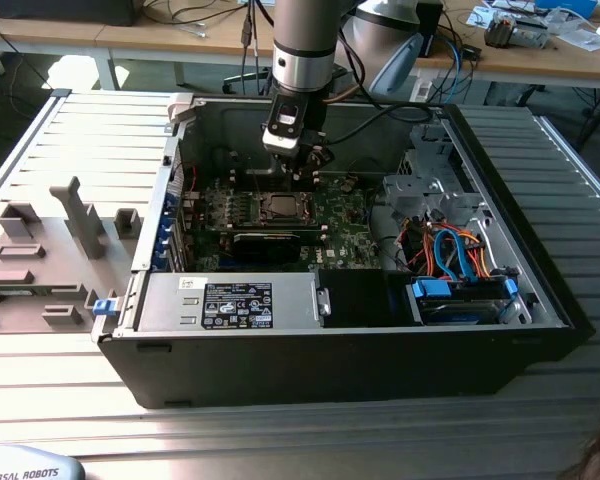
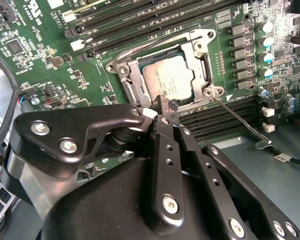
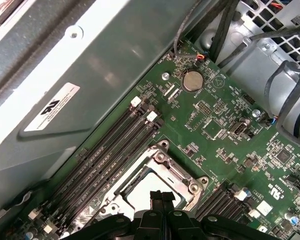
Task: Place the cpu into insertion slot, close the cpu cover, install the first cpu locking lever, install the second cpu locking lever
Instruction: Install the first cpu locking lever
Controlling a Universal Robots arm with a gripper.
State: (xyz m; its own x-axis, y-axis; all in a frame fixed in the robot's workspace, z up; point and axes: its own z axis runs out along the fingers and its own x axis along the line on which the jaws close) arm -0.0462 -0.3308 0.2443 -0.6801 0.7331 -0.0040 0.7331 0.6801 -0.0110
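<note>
Silver-grey metal of the cpu point(image 2: 166, 79) is showing through the open centre of the cpu cover point(image 2: 197, 60), which is lying flat over the socket on the green motherboard point(image 2: 50, 45). In the first wrist view the gripper is hiding part of the chip. The gripper point(image 2: 164, 106) is hanging just over the socket's edge, its black fingers pressed together and gripping nothing that can be made out. A thin locking lever point(image 2: 237, 117) is sticking out from one corner of the socket, across the memory slots. In the exterior view the arm point(image 1: 305, 40) is reaching down into the far side of the open computer case point(image 1: 540, 250).
</note>
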